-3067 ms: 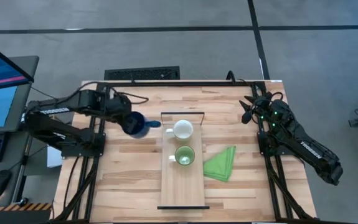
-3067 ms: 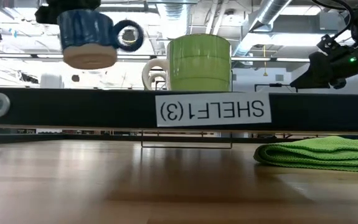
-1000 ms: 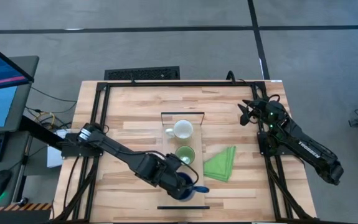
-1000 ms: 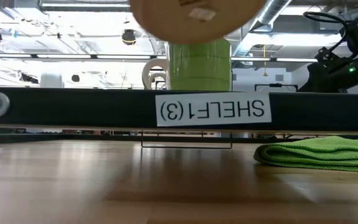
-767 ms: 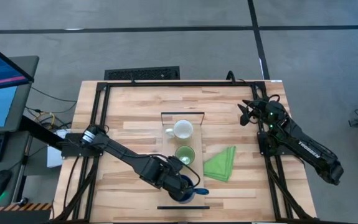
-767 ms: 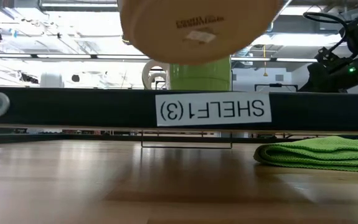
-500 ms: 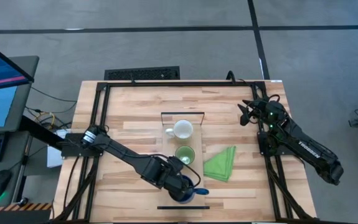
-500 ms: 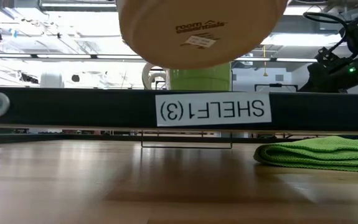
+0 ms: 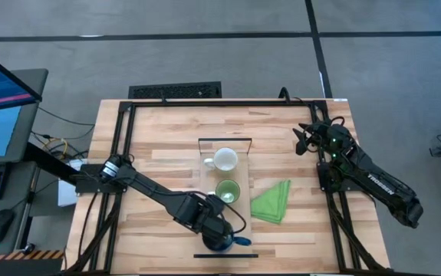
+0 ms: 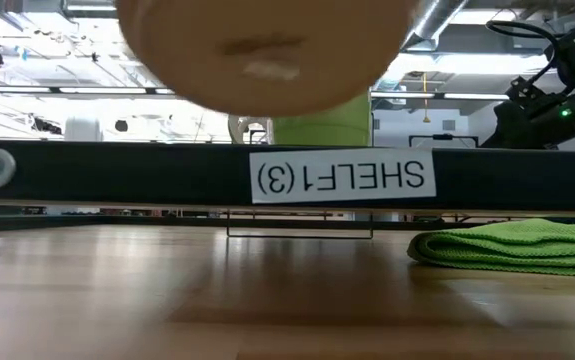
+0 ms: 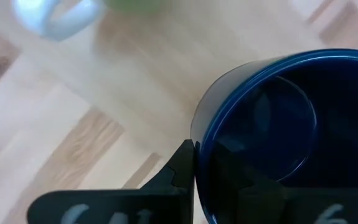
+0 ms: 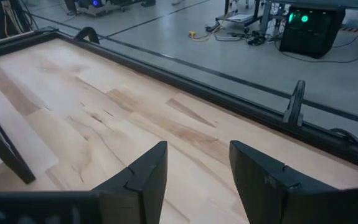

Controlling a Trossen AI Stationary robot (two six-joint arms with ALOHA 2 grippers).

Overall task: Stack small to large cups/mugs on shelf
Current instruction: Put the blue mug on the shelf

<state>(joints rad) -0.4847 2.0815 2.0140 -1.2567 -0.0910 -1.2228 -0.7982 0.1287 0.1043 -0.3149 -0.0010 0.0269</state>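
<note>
My left gripper (image 9: 215, 232) is shut on the dark blue mug (image 9: 221, 242) over the near end of the light-wood shelf (image 9: 214, 215). The mug's tan underside (image 10: 262, 50) shows above the shelf's black front bar (image 10: 117, 172) in the low view. The white mug (image 9: 225, 159) and the light green mug (image 9: 228, 192) stand upright on the shelf, the white one farther back. My right gripper (image 9: 303, 139) is open and empty at the table's far right, and it also shows in its wrist view (image 12: 197, 168). My left gripper holds the blue mug by its rim and wall (image 11: 203, 134), on the side away from the handle (image 9: 241, 241). One finger (image 11: 180, 169) lies on the outside of the wall; the other is lost in the dark inside. The mug is lifted clear of the shelf, mouth up.
A folded green cloth (image 9: 271, 202) lies on the tabletop just right of the shelf, and it also shows in the low view (image 10: 512, 245). The shelf's thin black frame (image 9: 225, 140) stands at its far end. Bare shelf plank lies between the green mug and the blue one.
My left gripper has carried the blue mug down and a long way toward the table's near edge, and somewhat right, still shut on it. The mug stays clear of the shelf.
</note>
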